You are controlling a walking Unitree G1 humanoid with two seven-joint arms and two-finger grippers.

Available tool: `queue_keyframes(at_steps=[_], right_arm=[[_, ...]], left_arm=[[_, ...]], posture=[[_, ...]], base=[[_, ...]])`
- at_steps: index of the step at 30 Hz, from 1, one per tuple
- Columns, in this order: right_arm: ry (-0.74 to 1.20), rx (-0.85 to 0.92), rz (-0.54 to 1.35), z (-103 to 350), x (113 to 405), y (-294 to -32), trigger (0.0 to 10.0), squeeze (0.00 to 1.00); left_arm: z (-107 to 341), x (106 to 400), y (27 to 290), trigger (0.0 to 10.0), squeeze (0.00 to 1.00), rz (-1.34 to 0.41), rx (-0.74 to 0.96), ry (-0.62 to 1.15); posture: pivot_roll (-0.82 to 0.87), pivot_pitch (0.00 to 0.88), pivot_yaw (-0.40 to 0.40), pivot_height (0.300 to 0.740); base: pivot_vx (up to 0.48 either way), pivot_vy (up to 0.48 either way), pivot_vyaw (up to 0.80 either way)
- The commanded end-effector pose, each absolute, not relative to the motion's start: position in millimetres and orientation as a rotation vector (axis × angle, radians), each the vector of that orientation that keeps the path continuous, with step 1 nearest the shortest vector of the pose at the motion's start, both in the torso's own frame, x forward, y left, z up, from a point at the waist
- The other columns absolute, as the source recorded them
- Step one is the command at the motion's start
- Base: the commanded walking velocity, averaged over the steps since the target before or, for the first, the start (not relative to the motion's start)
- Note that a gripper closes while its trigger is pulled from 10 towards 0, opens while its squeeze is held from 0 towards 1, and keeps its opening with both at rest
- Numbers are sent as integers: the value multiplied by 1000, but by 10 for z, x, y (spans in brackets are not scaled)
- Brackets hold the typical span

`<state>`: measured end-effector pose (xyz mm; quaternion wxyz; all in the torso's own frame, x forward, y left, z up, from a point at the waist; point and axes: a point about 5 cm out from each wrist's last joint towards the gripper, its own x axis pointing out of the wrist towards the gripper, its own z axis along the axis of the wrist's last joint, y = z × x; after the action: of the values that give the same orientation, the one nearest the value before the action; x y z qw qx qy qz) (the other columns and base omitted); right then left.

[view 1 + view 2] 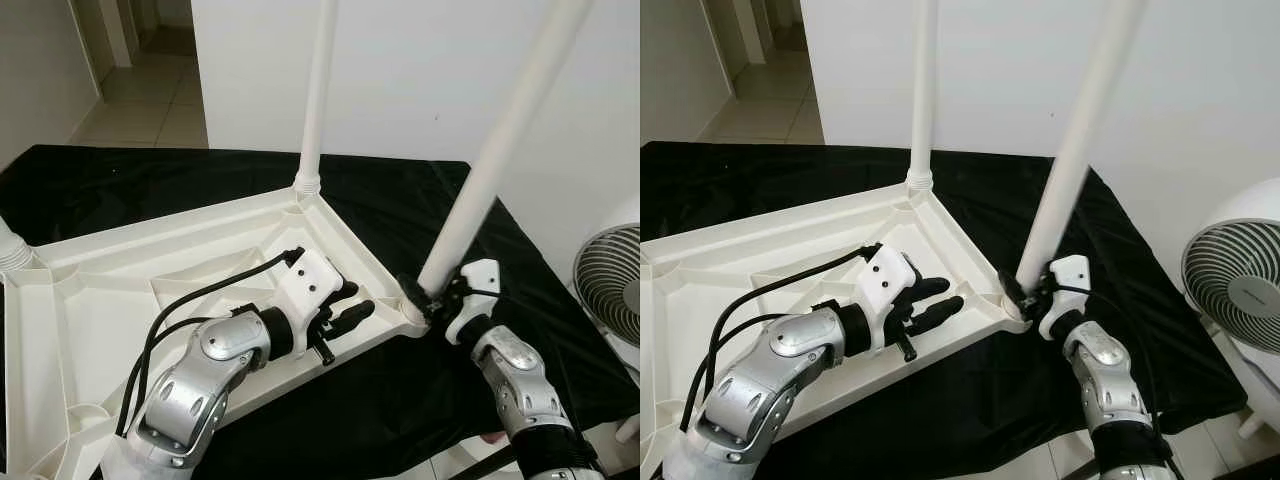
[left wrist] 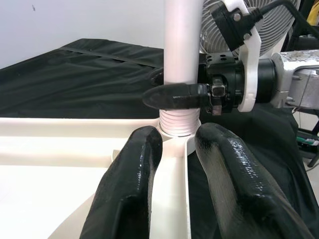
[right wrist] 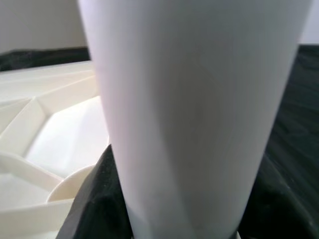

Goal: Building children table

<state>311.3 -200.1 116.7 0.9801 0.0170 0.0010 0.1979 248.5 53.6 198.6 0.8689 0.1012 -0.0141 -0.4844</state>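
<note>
At the far left, a leg stub (image 1: 12, 250) stands in one corner of the white children's table (image 1: 110, 290), which lies upside down on a black cloth (image 1: 130, 180) with its ribbed underside up. Further along, the left gripper (image 1: 345, 315) hovers over the inside of the upturned table, its fingers (image 2: 129, 174) parted and holding nothing, pointed toward the near right corner. Behind it, an upright leg (image 1: 318, 90) already sits in the far corner socket.

At the near right corner, the leg (image 1: 500, 150) stands about upright in its socket (image 2: 178, 124), with thread rings showing at its foot. The right gripper (image 1: 425, 290) has its fingers closed around that leg just above the socket; the right wrist view is mostly blurred white tube, so how firmly it holds is hard to judge. A fan (image 1: 610, 285) stands off the tabletop at the far right.

The step in hand seems to be seating this leg. To do it well, the right gripper should keep the leg upright while turning, so the thread starts square instead of crossing. The left gripper would help by pressing down on the rail to stop the light table from sliding or rotating on the cloth. Short turns with a regrip low on the leg should keep it aligned.
</note>
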Motion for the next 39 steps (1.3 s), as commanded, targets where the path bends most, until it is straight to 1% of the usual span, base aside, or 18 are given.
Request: queue_keyframes(at_steps=[1,8,17,21,25,27,39], right_arm=[[318,105,304,548,2880,-2143,10000,0],[306,145,281,552,2891,-2158,10000,0],[273,124,296,560,2866,-2131,10000,0],[180,82,280,504,2725,-1998,10000,0],[167,69,276,502,2713,-1981,10000,0],[177,35,280,475,2691,-1966,10000,0],[202,-39,274,480,2747,-2052,10000,0]], left_arm=[[1996,2475,527,10000,0,-983,215,-37],[1997,2478,524,10000,0,-984,214,-39],[2004,2485,529,10000,0,-981,216,-42],[2003,2483,543,10000,0,-973,213,-42],[2007,2489,547,10000,0,-972,213,-42],[2009,2492,550,10000,0,-972,213,-42],[2014,2493,543,10000,0,-980,215,-43]], posture=[[55,60,-25,740],[54,56,-25,740],[54,57,-29,740],[56,56,-26,740],[54,56,-22,740],[53,56,-18,740],[50,59,-16,740]], base=[[0,0,0],[0,0,0],[0,0,0],[0,0,0],[0,0,0],[0,0,0],[0,0,0]])
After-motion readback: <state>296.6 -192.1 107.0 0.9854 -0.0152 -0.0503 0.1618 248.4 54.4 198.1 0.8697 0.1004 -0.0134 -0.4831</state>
